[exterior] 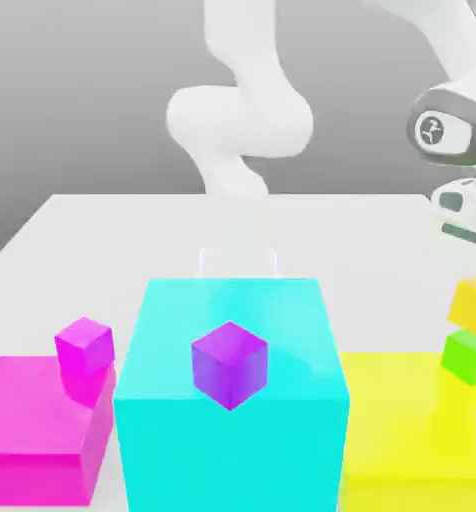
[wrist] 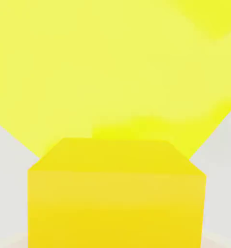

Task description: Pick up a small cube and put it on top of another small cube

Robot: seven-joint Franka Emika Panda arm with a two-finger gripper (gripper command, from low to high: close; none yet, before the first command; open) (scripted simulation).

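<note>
At the right edge of the exterior frame, the yellow-orange cube (exterior: 474,302) was seen just above the green cube (exterior: 469,355). It was judged light, rigid and smooth (best pinched across opposite flat faces). The gripper was closed, apparently on it.

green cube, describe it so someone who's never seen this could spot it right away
Find the big yellow block at the exterior view's right, beside the tall cyan block. The small green cube sits on its top near the right edge, directly under a yellow-orange cube. No other cube here is green.
</note>
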